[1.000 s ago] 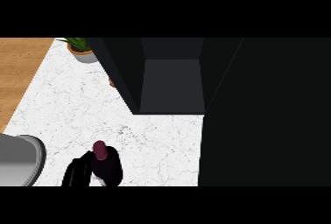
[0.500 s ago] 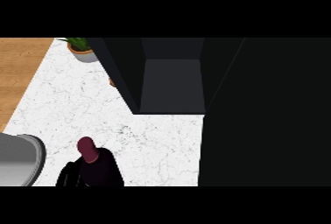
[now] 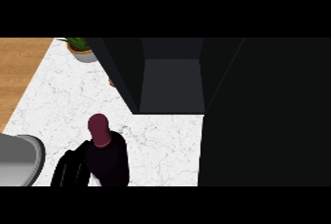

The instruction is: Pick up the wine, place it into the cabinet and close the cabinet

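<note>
1. We see a white marble counter top (image 3: 161, 144) from above, and along its left side a strip of light brown wooden surface (image 3: 19, 74).
2. At the top of the counter stands a small green plant in a pale round pot (image 3: 81, 48).
3. A dark cabinet (image 3: 171, 83) fills the upper middle and the right of the view; its compartment is open and shows a grey inner floor. A tall black panel (image 3: 265, 113), which seems to be its open door, covers the right side.
4. The dark wine bottle with a maroon cap (image 3: 100, 135) is low on the left part of the counter, in front of the cabinet and to the left of the opening, not inside it. The cap points toward the cabinet.
5. One black hand (image 3: 71, 168) shows at the lower edge, at the left side of the bottle. Its fingers are curled round the dark body of the bottle, so the hand has hold of it. Dark on dark, we cannot tell exactly where the fingers end.
6. We cannot tell with certainty which hand it is; we take it as the left one.
7. A grey rounded object (image 3: 19, 159) lies at the lower left corner, just beside the hand.
</note>
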You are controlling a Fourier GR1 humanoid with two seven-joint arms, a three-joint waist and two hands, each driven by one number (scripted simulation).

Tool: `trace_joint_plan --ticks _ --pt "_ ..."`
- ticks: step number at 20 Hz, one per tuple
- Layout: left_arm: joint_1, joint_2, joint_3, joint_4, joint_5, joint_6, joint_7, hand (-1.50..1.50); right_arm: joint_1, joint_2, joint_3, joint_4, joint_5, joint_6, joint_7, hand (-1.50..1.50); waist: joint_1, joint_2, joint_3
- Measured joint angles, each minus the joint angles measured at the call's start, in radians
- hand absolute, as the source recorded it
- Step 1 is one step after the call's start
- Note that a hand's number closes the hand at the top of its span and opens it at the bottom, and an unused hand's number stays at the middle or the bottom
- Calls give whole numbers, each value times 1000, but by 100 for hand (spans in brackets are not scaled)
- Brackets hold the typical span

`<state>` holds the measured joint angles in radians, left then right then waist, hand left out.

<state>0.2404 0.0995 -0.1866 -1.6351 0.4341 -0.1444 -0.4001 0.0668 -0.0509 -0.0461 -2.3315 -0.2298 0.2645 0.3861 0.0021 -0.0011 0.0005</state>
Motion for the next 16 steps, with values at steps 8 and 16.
trace_joint_plan --ticks 8,16 --pt "-162 -78 -33 -44 -38 167 135 150 -2 -3 -13 25 -7 11 -18 -150 -4 1 0" --pt "-395 -96 -55 22 -55 338 204 150 20 -3 -26 41 -11 32 -53 -150 -7 1 0"
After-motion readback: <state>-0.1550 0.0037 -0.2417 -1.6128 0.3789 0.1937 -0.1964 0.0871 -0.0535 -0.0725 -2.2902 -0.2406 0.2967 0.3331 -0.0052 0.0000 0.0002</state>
